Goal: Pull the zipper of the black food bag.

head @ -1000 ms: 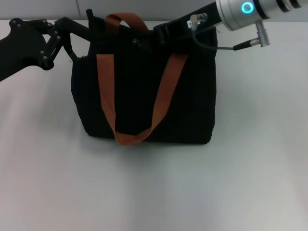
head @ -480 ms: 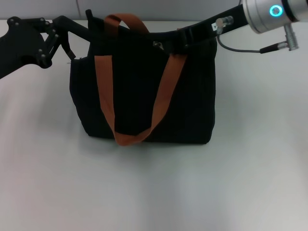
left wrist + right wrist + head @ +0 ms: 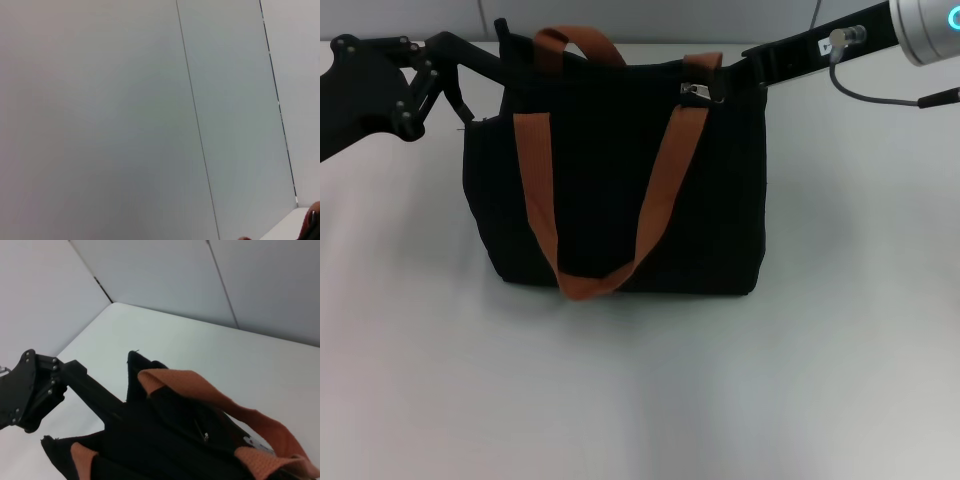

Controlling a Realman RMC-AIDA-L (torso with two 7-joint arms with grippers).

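The black food bag (image 3: 610,200) stands upright on the white table, its orange-brown straps (image 3: 535,180) hanging down its front. The silver zipper (image 3: 694,91) sits on the top edge, right of the middle, beside the right strap. My right gripper (image 3: 716,84) reaches in from the upper right and is shut on the zipper. My left gripper (image 3: 505,58) comes from the left and is shut on the bag's top left corner. The right wrist view shows the bag's top (image 3: 165,450) and the left gripper (image 3: 75,380) on that corner.
The white table (image 3: 640,400) stretches around the bag, with a grey panelled wall (image 3: 165,275) behind it. A cable (image 3: 880,98) hangs from my right arm. The left wrist view shows mostly the wall (image 3: 125,115).
My right gripper has drawn the zipper to the right along the bag's top edge, from left of the middle to near the right strap. The left gripper has kept its hold.
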